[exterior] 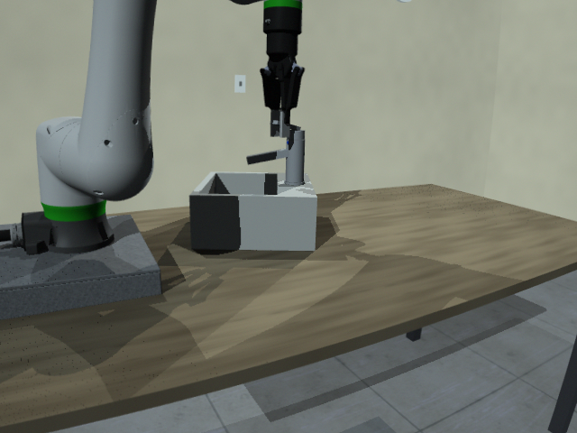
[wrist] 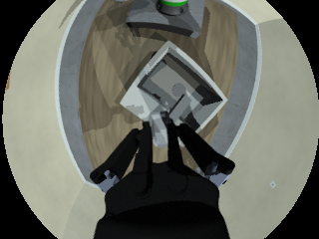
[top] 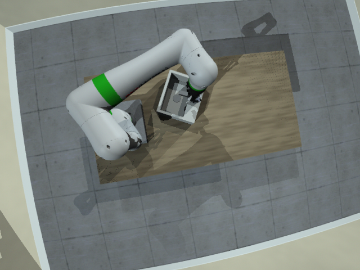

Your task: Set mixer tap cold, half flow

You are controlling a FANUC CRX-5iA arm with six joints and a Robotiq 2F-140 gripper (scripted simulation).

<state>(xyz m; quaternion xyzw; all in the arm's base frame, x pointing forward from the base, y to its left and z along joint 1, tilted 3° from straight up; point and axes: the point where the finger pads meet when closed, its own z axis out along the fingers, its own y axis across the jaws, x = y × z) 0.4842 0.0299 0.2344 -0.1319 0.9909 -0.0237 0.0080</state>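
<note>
A grey mixer tap (exterior: 295,158) stands upright on the back rim of a white sink box (exterior: 253,214). Its dark spout (exterior: 265,157) reaches out over the basin. My gripper (exterior: 280,130) hangs straight down over the tap and is shut on the tap's lever (exterior: 291,127) at the top of the tap body. In the wrist view the fingers close on the pale lever (wrist: 159,127) above the sink (wrist: 175,96). From above, the gripper (top: 194,97) sits at the sink's right rim (top: 180,97). A little blue shows beside the tap top; the red dot is hidden.
The sink stands on a wooden table (exterior: 372,261). The robot's base (exterior: 74,218) sits on a grey slab (exterior: 69,270) at the table's left end. The arm's wrist (top: 197,63) hangs over the sink.
</note>
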